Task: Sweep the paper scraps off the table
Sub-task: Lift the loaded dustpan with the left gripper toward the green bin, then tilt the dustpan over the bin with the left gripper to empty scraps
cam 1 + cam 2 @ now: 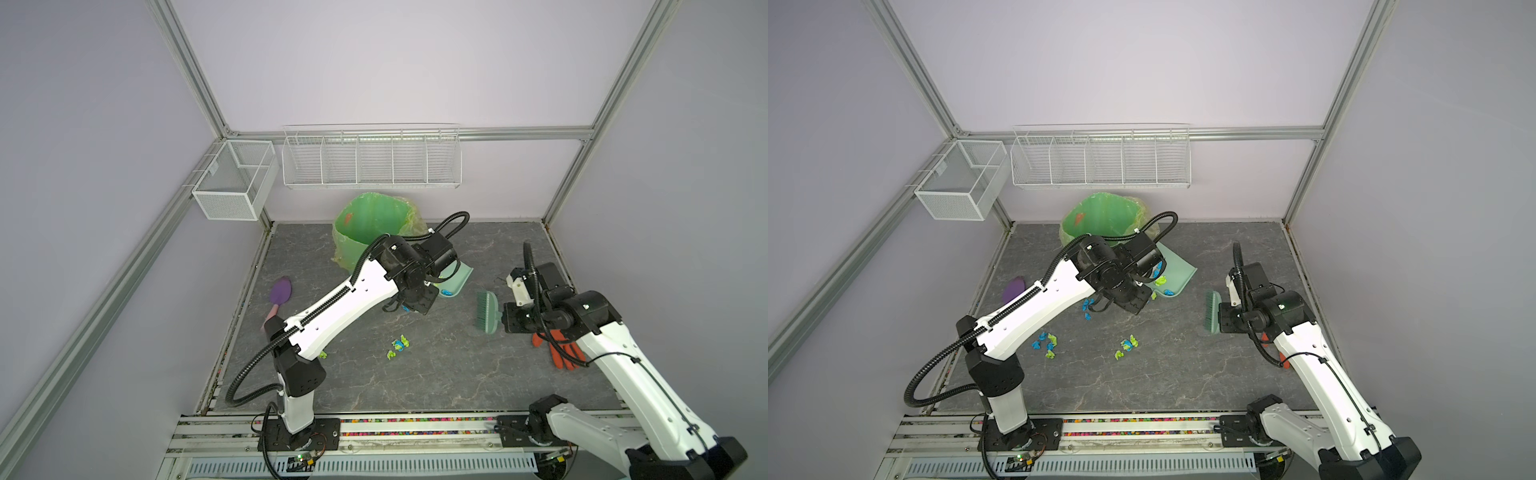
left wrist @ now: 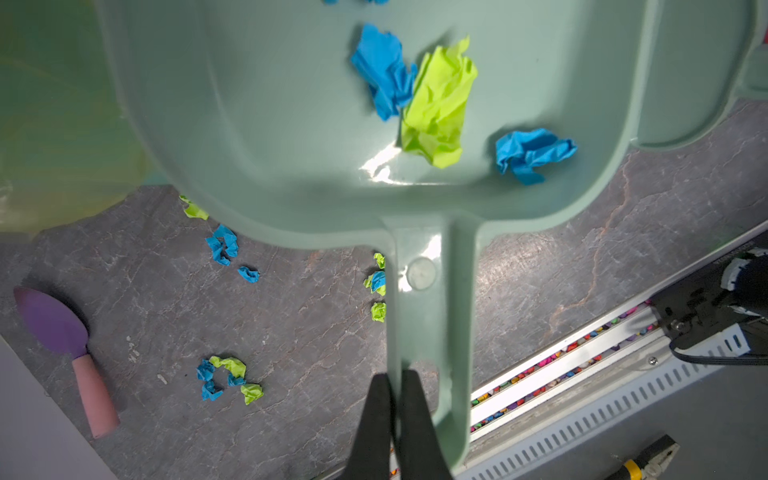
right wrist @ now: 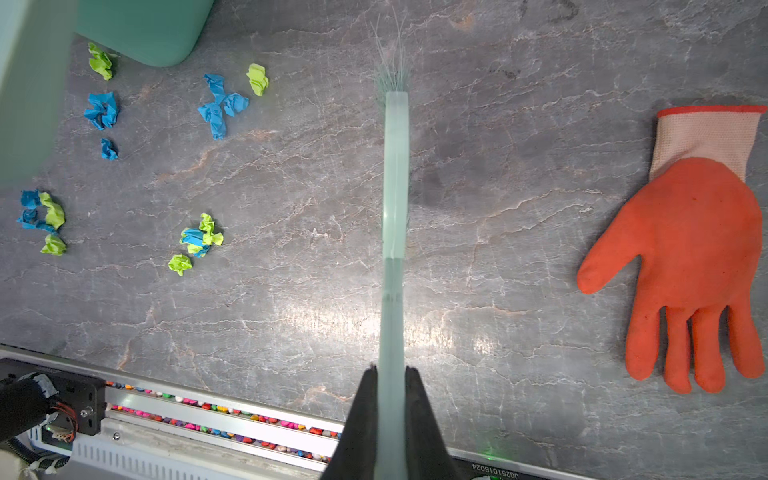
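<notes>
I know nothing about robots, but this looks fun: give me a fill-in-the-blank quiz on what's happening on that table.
The left gripper holds the dustpan by its ____.
The right gripper is shut on a mint-green ____.
The glove lying on the table is ____.
The paper scraps in the dustpan are lime green and ____.
Missing words: handle; brush; orange; blue.

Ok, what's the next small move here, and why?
Probably carry the dustpan over the green-lined bin and tip it: the left gripper holds it raised near the bin with paper scraps inside. Others lie on the table.
</notes>
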Robot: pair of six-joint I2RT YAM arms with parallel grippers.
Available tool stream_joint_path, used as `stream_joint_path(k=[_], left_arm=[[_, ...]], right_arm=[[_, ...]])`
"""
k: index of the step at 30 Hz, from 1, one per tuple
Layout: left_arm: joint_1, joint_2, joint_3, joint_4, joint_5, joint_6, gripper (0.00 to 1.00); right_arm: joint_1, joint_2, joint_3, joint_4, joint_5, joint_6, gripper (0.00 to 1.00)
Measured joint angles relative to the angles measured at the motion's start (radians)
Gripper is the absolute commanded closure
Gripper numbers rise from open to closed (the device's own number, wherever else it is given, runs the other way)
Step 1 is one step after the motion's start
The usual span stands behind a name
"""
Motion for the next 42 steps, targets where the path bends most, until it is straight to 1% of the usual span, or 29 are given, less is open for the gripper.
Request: stream_joint_path(k=[6, 11, 17, 31, 42], left_arm=[[0.034, 0.062, 0.157, -0.039, -0.018, 0.014, 1.00], [0.087, 0.064, 0.200, -0.050, -0.044, 0.023, 1.00], [0.153, 0.053, 0.232, -0.050, -0.066, 0.039, 1.00], [0.230, 0.040, 0.251, -0.048, -0.106, 0.060, 1.00], [0.348, 0.000, 0.253, -0.030, -0.116, 0.091, 1.00]], right_arm=[[-0.003, 0.000, -0.002, 0.018, -0.008, -0.004, 0.93], [-0.009, 0.000, -0.012, 0.024, -0.017, -0.004, 0.93], [-0.010, 0.000, -0.023, 0.027, -0.025, -0.004, 0.93], [-0.013, 0.000, -0.028, 0.050, -0.045, -0.004, 0.93], [-0.013, 0.000, -0.040, 0.061, -0.049, -0.003, 0.93]])
